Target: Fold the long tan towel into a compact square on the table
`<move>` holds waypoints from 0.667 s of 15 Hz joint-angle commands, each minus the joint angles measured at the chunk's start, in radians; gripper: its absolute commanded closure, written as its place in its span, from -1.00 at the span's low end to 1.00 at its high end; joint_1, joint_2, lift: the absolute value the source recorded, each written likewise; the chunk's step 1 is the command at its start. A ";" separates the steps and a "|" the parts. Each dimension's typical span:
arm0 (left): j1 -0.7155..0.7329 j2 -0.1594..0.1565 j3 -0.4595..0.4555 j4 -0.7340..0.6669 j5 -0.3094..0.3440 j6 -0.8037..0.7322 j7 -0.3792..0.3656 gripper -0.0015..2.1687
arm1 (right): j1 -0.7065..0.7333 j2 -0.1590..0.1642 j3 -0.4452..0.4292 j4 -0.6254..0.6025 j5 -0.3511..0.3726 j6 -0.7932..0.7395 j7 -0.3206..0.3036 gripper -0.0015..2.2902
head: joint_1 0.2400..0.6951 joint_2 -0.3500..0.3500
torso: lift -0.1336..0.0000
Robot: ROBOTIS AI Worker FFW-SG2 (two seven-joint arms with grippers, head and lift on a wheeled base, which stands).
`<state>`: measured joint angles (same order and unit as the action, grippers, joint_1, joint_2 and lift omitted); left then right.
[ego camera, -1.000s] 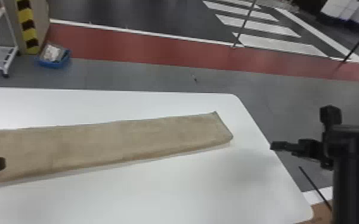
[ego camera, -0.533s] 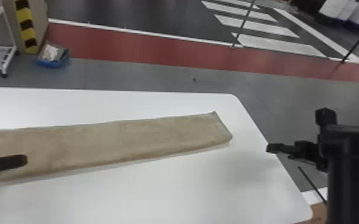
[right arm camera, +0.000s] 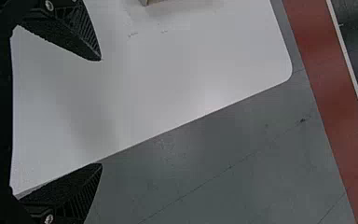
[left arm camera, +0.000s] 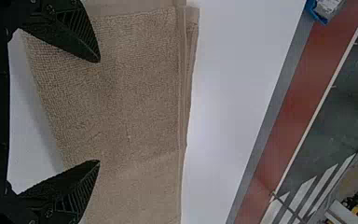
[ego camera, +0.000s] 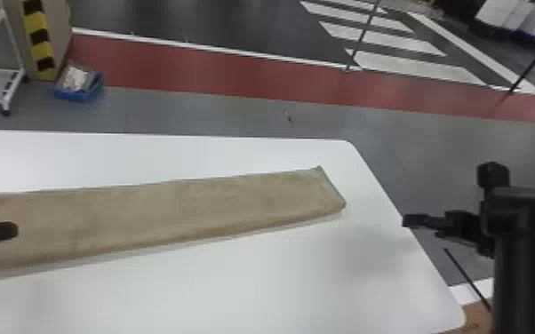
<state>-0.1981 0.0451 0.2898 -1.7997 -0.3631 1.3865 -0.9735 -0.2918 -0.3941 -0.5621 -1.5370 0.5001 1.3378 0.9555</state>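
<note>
Black jaws stand parted on my left gripper (left arm camera: 98, 111), poised over the tan towel (left arm camera: 135, 93) without holding it, likely to line up a pinch. My right gripper (right arm camera: 100, 112), also spread and unloaded, hangs by the surface (ego camera: 280, 275) edge, leaving the towel free. It lies there as a long, layered strip, so I judge the folds across its length remain.

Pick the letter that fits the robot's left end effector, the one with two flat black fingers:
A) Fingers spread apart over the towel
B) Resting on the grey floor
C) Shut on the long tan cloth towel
A: in the left wrist view, the left end effector has its two fingertips well apart, with the tan towel spread flat across the gap.
</note>
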 commanded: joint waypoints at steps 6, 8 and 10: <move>-0.014 0.004 0.023 -0.026 0.013 -0.010 0.039 -0.88 | -0.047 0.004 0.027 0.038 0.015 -0.004 -0.004 -0.93 | 1.00 -0.93 | -0.87; -0.038 0.004 0.002 -0.013 0.001 -0.013 0.108 -0.88 | -0.041 0.004 0.024 0.044 0.015 -0.010 -0.001 -0.93 | 1.00 -0.91 | -0.87; -0.050 0.004 -0.011 0.040 -0.001 -0.071 0.154 -0.87 | -0.032 0.000 0.013 0.044 0.014 -0.016 0.000 -0.93 | 1.00 -0.87 | -0.87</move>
<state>-0.2389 0.0491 0.2895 -1.7952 -0.3614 1.3560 -0.8402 -0.3305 -0.3907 -0.5423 -1.4931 0.5148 1.3251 0.9550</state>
